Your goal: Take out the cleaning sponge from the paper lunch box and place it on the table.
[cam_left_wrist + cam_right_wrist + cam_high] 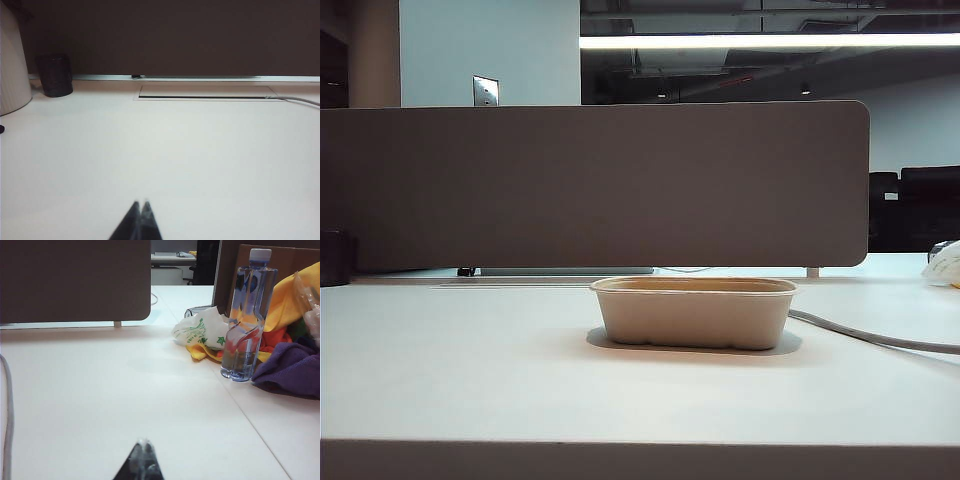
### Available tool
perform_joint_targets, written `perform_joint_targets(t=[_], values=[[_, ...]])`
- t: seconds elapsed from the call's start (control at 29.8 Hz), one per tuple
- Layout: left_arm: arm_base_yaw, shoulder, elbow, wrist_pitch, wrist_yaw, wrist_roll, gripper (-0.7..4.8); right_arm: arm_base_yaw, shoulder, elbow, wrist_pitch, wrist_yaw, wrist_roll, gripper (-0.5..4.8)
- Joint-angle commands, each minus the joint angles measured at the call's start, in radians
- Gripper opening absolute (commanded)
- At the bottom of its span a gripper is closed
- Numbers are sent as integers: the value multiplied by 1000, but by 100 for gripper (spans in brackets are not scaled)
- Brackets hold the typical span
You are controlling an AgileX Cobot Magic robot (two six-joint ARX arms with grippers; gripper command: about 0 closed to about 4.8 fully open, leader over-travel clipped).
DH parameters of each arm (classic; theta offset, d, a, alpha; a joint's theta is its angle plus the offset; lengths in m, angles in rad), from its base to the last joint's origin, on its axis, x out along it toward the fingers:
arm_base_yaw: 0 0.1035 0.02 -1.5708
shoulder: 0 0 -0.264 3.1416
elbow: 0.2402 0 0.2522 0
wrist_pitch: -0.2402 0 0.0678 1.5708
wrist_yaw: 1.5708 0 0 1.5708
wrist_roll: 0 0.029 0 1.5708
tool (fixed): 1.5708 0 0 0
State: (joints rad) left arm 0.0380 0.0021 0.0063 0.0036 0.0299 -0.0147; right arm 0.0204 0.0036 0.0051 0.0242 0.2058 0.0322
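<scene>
- The left gripper (141,204), one of two dark claws, is hovering over bare table with its tips pressed together, gripping nothing.
- The right gripper (144,444) is likewise hanging closed and empty above the large flat white table (125,405), near one clear plastic water bottle (247,315).
- One shallow beige moulded-pulp paper lunch box (695,312) is sitting mid-table, its long axis running left to right across the exterior view.
- The cleaning sponge is not showing; the box's wall is hiding its inside.

Surface (470,370) bare around paper lunch box (694,315); grey cable (880,338) trails off its right. Partition panel (590,185) walls the back. Water bottle (247,315) + cloth pile (295,367) crowd far right; dark cup (56,75) back-left.
</scene>
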Motion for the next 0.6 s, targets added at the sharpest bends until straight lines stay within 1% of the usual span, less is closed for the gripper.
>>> perform_joint_targets(t=[0.03, 0.47, 0.54, 0.6], values=[[1, 1, 1, 12, -3, 7, -5, 0, 0, 2, 10, -2, 1, -5], [1, 1, 1, 12, -3, 7, -5, 1, 0, 2, 9, -2, 0, -5], [1, 1, 1, 12, -3, 7, -5, 29, 0, 3, 9, 23, 1, -5], [1, 1, 1, 12, -3, 7, -5, 51, 0, 3, 9, 19, 0, -5]])
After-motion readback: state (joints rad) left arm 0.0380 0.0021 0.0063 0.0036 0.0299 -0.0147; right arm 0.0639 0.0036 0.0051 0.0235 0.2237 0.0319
